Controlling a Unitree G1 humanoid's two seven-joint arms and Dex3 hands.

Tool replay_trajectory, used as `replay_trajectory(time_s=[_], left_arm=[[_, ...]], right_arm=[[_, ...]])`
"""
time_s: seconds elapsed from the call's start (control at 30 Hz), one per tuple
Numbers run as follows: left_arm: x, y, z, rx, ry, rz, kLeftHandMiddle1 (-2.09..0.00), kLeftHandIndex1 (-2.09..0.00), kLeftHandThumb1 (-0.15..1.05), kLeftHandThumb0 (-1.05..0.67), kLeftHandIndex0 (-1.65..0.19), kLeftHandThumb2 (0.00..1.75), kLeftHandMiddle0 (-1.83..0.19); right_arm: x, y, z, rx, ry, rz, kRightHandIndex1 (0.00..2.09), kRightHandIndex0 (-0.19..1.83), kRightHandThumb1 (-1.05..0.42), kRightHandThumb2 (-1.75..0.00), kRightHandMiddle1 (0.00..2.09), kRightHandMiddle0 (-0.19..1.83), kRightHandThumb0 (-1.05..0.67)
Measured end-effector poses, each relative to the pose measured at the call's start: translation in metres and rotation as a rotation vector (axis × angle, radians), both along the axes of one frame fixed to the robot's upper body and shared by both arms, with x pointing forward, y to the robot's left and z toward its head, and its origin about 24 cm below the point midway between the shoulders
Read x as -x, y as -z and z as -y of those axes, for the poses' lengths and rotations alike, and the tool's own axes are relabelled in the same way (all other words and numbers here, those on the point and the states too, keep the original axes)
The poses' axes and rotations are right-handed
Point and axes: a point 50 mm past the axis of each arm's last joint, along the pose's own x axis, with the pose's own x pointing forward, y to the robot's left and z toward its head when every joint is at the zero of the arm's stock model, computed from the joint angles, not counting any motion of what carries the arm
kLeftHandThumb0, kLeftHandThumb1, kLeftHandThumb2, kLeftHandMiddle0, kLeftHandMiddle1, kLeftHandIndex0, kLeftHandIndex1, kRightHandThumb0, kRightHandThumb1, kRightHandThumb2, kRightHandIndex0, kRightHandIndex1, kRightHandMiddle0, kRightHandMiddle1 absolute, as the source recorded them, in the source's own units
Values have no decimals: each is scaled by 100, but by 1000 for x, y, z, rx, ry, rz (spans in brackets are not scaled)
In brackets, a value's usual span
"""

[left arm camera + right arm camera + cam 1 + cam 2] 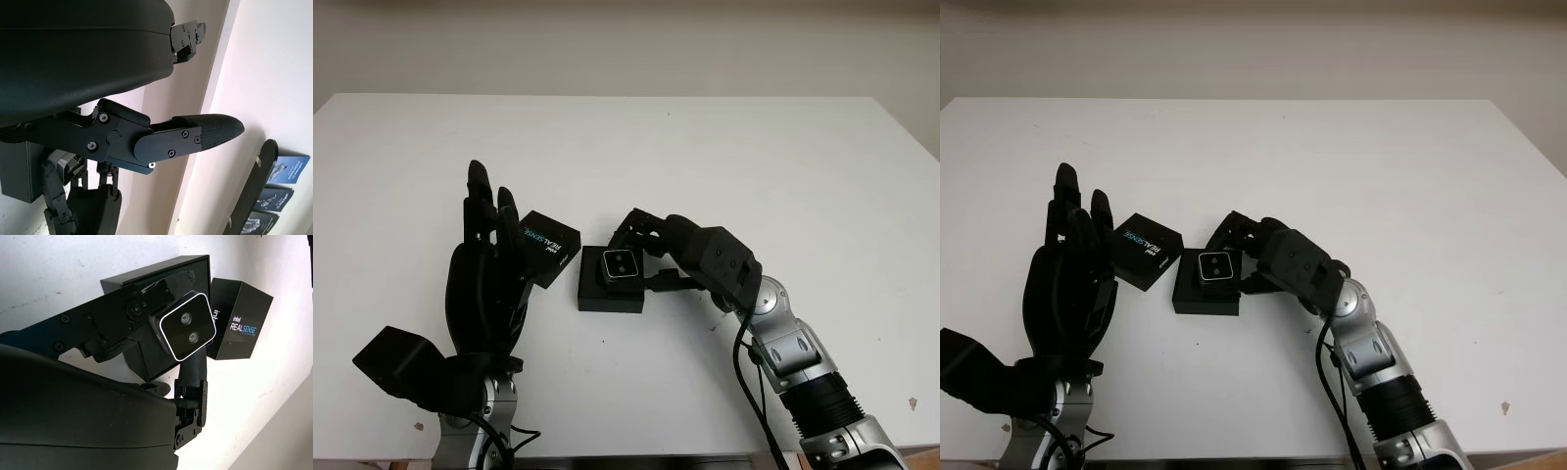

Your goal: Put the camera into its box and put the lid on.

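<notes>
I am reading the right hand (641, 257) first. Its fingers (122, 318) are closed on the camera (620, 264), pinching its silver body from opposite sides, as the right wrist view shows. The camera is sitting directly over the open box (610, 294), low enough that I cannot tell whether it is touching the box floor. Its lens face is pointing up toward the head cameras. Its long axis is running roughly away from the robot, along the box's depth, with the two lenses (187, 328) in line along that axis.

The box is lying flat on the white table (754, 157), near the table's centre and slightly toward the robot. The right arm (783, 343) is reaching in from the bottom right, with the hand beside the box's right edge.

The lid (546, 247), black with "REALSENSE" lettering, is lying just left of the box, tilted, with its near corner very close to the box's upper left corner; I cannot tell whether they touch.

The left hand (489, 284) is standing open immediately left of the lid, fingertips (480, 178) pointing away from the robot, holding nothing.
</notes>
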Motion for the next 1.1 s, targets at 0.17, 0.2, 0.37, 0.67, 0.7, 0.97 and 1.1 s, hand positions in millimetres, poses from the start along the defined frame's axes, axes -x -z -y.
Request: replay_trajectory(time_s=[0.17,0.2,0.37,0.67,0.7,0.97,1.1], left_arm=[[0,0,0,-3,0,0,-3,-1,105,-73,19,55,19],[0,0,0,-3,0,0,-3,-1,105,-73,19,55,19],[0,0,1,-2,2,2,-2,0,105,-72,19,55,19],[0,-1,1,-4,2,9,-3,0,105,-73,19,55,19],[0,-1,1,-4,2,9,-3,-1,105,-73,19,55,19],[1,0,2,-3,4,6,-3,-1,105,-73,19,55,19],[2,1,2,-2,6,5,-3,-1,105,-73,19,55,19]], right_arm=[[6,3,-4,-4,10,-7,8,40,-95,-6,189,25,-42],[7,4,-4,-8,13,-9,7,39,-96,-6,190,24,-41],[11,8,-4,-15,22,-26,7,38,-96,-6,190,22,-40],[14,10,-5,-38,45,-37,7,37,-97,-6,191,20,-39],[15,10,-6,-40,49,-36,7,37,-97,-6,191,20,-39],[16,12,-5,-45,73,14,8,41,-98,-6,192,20,-41],[16,13,-4,-45,82,30,8,41,-98,-6,192,20,-40]])
